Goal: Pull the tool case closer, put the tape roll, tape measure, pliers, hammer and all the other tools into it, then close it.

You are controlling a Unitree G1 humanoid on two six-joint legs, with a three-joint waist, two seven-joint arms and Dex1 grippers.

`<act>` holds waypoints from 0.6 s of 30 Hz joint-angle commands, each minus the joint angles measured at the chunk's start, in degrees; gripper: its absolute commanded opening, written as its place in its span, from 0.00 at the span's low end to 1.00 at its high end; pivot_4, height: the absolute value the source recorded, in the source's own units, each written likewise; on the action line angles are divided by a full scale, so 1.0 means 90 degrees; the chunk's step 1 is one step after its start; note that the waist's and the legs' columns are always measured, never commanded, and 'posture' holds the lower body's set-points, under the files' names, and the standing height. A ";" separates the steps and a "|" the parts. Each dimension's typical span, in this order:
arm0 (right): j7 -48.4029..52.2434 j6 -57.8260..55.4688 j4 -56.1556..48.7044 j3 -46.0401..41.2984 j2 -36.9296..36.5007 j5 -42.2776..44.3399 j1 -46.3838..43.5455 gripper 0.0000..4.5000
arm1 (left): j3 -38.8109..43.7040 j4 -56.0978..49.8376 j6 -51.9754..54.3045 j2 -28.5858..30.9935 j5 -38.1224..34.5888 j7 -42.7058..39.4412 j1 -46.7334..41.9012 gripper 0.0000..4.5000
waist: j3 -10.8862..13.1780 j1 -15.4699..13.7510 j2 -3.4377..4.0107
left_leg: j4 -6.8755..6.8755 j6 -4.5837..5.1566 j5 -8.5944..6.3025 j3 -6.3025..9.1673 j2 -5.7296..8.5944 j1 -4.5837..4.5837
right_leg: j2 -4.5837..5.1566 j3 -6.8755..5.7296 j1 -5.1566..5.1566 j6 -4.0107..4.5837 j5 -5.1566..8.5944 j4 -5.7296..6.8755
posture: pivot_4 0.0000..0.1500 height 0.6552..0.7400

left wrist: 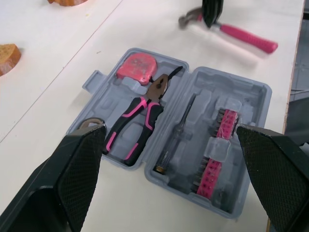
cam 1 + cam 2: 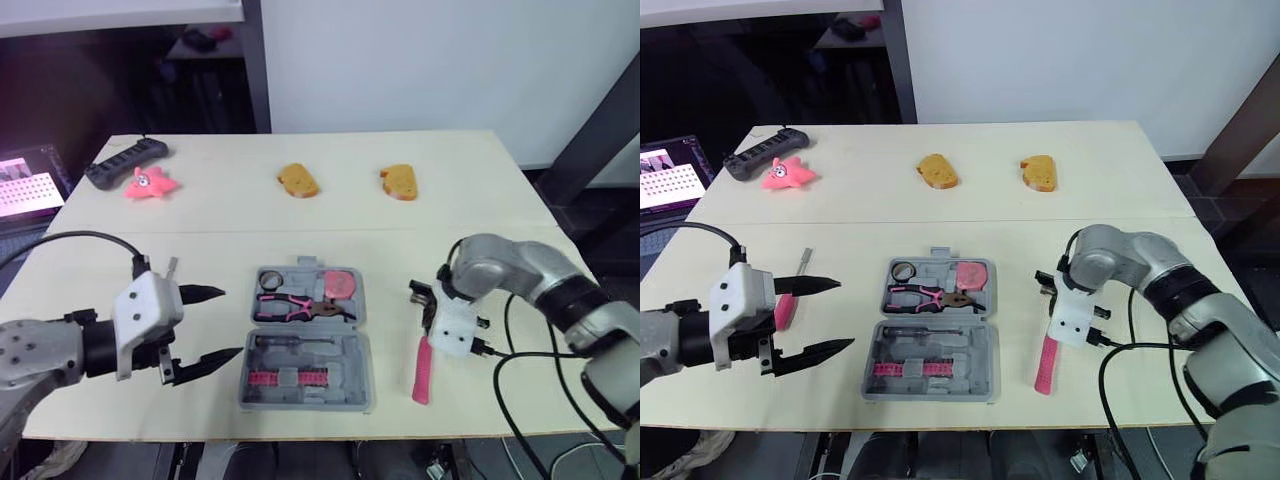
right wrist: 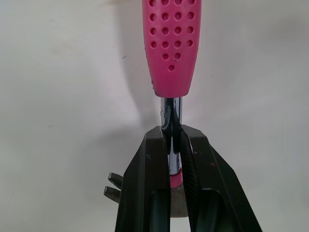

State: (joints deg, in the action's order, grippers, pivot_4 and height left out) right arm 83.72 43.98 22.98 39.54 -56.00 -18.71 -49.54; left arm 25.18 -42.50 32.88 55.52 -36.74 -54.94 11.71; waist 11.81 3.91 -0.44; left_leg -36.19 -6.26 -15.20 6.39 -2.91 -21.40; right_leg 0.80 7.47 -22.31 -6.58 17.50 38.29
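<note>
Table [image 2: 300, 215]: right fingers [image 3: 149, 183] pinch hammer [image 3: 170, 43], left fingers [image 1: 72, 174] spread.

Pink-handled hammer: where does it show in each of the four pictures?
Left eye view: pink-handled hammer, right of the open grey plastic tool case.
Right eye view: hammer, same spot.
Left wrist view: hammer beyond the case.
Right wrist view: hammer dead ahead.
Shared landmark: right gripper clamping its shaft.

Robot lab, plain worktable [image 2: 230, 215], screen [image 2: 668, 178] alongside, white wall [image 2: 420, 60]
</note>
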 commanded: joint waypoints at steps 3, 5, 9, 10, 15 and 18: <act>0.0234 -0.3695 -0.1628 -0.1650 -0.0588 0.2119 0.1043 0.01 | -0.0048 0.0077 -0.0210 0.0011 0.0082 -0.0124 -0.0047 1.00 | 0.0000 0.0006 0.0000 | 0.0001 0.0001 -0.0001 0.0002 -0.0001 0.0002 | -0.0002 0.0000 0.0000 0.0000 0.0000 0.0001 | 1.00 1.00; -0.0121 -0.5557 -0.2342 -0.2256 -0.0672 0.2463 0.1424 0.01 | -0.0073 0.0152 -0.0296 0.0007 0.0127 -0.0172 -0.0050 1.00 | 0.0003 0.0023 0.0007 | 0.0002 0.0002 -0.0001 0.0005 -0.0001 0.0000 | -0.0004 0.0000 -0.0004 0.0001 0.0000 0.0001 | 1.00 1.00; -0.0827 -0.9771 -0.3506 -0.2835 -0.0731 0.2723 0.1807 0.01 | -0.0101 0.0270 -0.0350 0.0000 0.0116 -0.0220 -0.0192 1.00 | 0.0008 0.0002 0.0019 | -0.0002 0.0002 -0.0001 0.0000 -0.0001 -0.0002 | -0.0004 0.0004 -0.0014 0.0002 0.0000 0.0002 | 1.00 1.00; -0.1074 -1.0586 -0.3622 -0.2947 -0.0625 0.2808 0.1858 0.01 | -0.0101 0.0284 -0.0364 0.0002 0.0111 -0.0231 -0.0206 1.00 | 0.0008 0.0001 0.0018 | -0.0003 0.0001 -0.0001 0.0001 -0.0001 -0.0003 | -0.0006 0.0003 -0.0013 0.0005 0.0002 0.0002 | 1.00 1.00; -0.2386 -1.3244 -0.3544 -0.3544 0.0329 0.3070 0.1946 0.01 | -0.0125 0.0351 -0.0417 0.0024 0.0132 -0.0287 -0.0279 1.00 | 0.0007 0.0009 0.0014 | 0.0000 0.0001 -0.0001 -0.0002 -0.0001 -0.0015 | -0.0006 0.0003 -0.0019 0.0016 0.0010 -0.0013 | 1.00 1.00; -0.3465 -1.3993 -0.3216 -0.3889 0.1246 0.2896 0.1999 0.01 | -0.0119 0.0359 -0.0404 0.0029 0.0100 -0.0297 -0.0372 1.00 | 0.0006 0.0027 0.0013 | 0.0000 0.0001 -0.0001 -0.0005 -0.0002 -0.0019 | -0.0010 0.0005 -0.0029 0.0000 0.0001 -0.0013 | 1.00 1.00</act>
State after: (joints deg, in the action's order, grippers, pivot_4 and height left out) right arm 57.10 -79.41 -5.77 7.24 -45.64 7.99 -31.37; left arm 23.31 -38.77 30.30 55.55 -35.58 -57.35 8.54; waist 11.86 4.15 -0.33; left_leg -36.17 -6.25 -15.21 6.34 -2.93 -21.58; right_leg 0.72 7.53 -22.59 -6.59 17.50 38.19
